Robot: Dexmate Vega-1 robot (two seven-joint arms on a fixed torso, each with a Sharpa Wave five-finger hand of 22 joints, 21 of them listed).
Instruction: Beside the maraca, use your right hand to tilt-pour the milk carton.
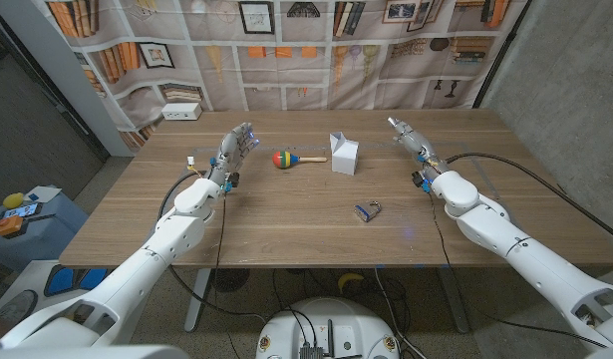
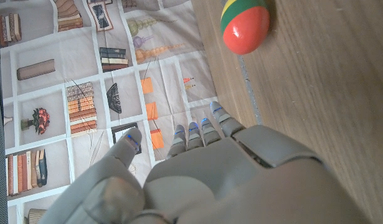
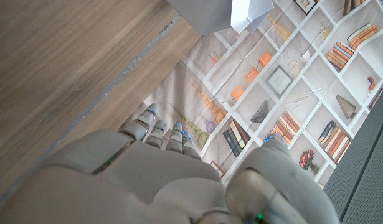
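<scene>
Standing upright toward the far middle of the wooden table [image 1: 286,234], the white milk carton [image 1: 344,154] sits just to the right of the maraca [image 1: 285,159], whose handle points right, toward the carton's base, so the pour spot named in the task is already next to it. Nothing has hold of the carton yet. The right hand [image 1: 408,137] hangs to the right of the carton and apart from it, fingers extended and holding nothing, which looks like a ready pose before a reach leftward. The left hand [image 1: 235,146] is raised to the left of the maraca, also empty with its fingers apart, seemingly parked clear of the work. A small dark clip-like object [image 1: 366,210] lies nearer the robot, out of the likely path.
</scene>
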